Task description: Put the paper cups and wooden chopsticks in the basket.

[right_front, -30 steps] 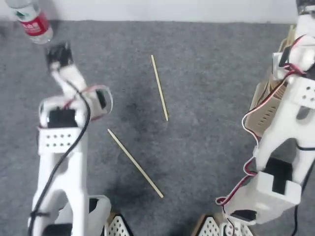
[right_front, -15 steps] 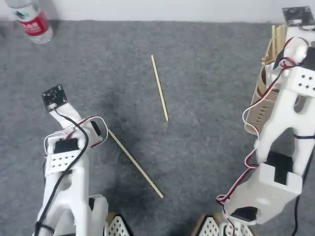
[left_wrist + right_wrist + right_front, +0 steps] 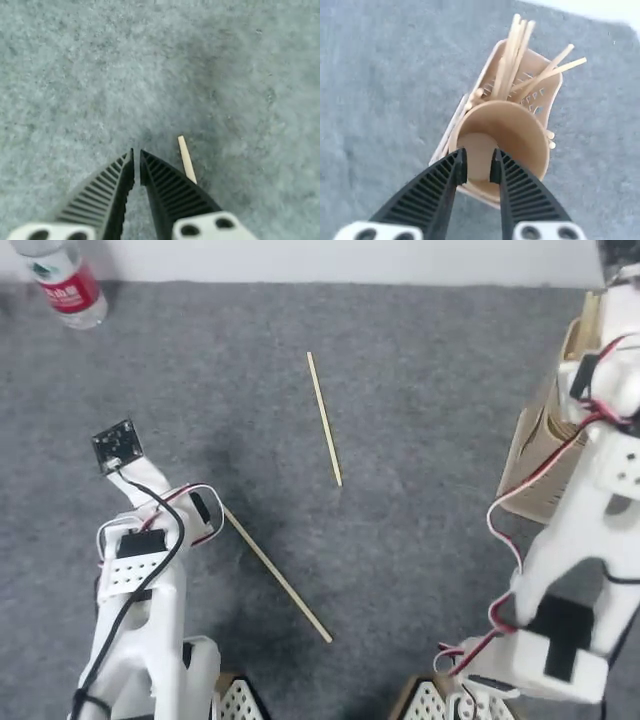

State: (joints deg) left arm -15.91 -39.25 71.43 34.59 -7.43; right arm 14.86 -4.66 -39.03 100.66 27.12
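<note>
Left gripper (image 3: 136, 152) closed, empty, over carpet (image 3: 75, 75); end of loose chopstick (image 3: 186, 161) just beside it. Right gripper (image 3: 479, 160) slightly open above paper cup (image 3: 520, 132) standing in basket (image 3: 536, 67) among chopsticks (image 3: 512, 55).

The bench (image 3: 430, 390) wears a grey, felt-like cover (image 3: 440, 540). It lies under the left claw (image 3: 136, 152) and all round it, with a mottled and slightly rough nap. The same grey runs on under the right claw (image 3: 478, 152). Far beyond both claws, a pale white strip (image 3: 350, 260) borders the grey at the back; I cannot tell if it is wall or bare top. A clear bottle (image 3: 65, 285) with a red label sits at that edge, well beyond the left claw. The light is soft and even, with a dim shadow (image 3: 215, 100) on the cover just ahead of the left claw.
</note>
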